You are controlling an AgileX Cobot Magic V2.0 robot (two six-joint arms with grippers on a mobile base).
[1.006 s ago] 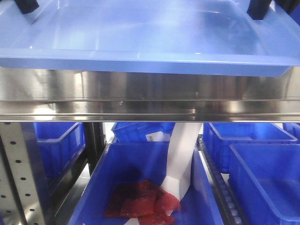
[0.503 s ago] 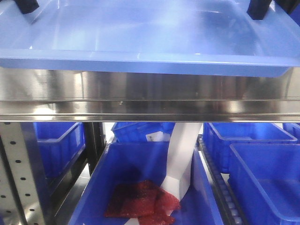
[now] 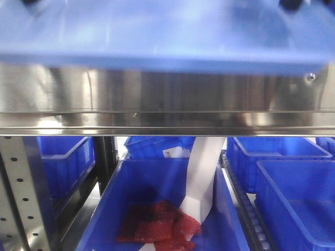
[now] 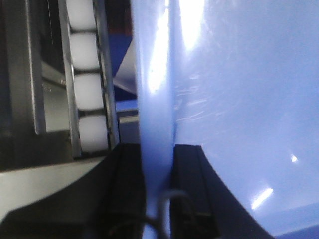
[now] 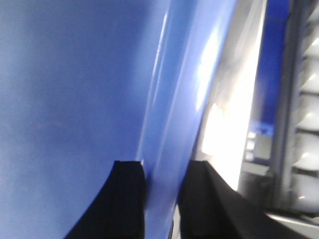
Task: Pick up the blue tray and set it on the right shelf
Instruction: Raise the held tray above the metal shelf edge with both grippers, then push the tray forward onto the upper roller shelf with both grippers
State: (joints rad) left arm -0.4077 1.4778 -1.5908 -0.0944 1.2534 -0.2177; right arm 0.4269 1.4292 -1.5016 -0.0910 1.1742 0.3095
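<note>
The blue tray [image 3: 157, 36] is a wide, light-blue, motion-blurred band across the top of the front view, over the right shelf's shiny steel front rail [image 3: 157, 99]. My left gripper [image 4: 157, 154] is shut on the tray's left rim [image 4: 154, 99], one black finger on each side. My right gripper [image 5: 164, 172] is shut on the tray's right rim [image 5: 174, 99], which runs between its fingers. In the front view only the dark tips of the left gripper [image 3: 29, 1] and right gripper [image 3: 292, 4] show at the top edge.
Under the rail stand deep darker-blue bins [image 3: 293, 198]. The middle bin [image 3: 152, 180] holds red packets [image 3: 157, 225] and a white chute [image 3: 201, 178]. A perforated grey upright [image 3: 21, 198] stands at the left. White roller tracks [image 4: 87, 89] run beside the tray.
The tray has shifted up and away and is now blurred. Both grippers have slid to the top edge of the front view. A screw on the rail's right end is uncovered.
</note>
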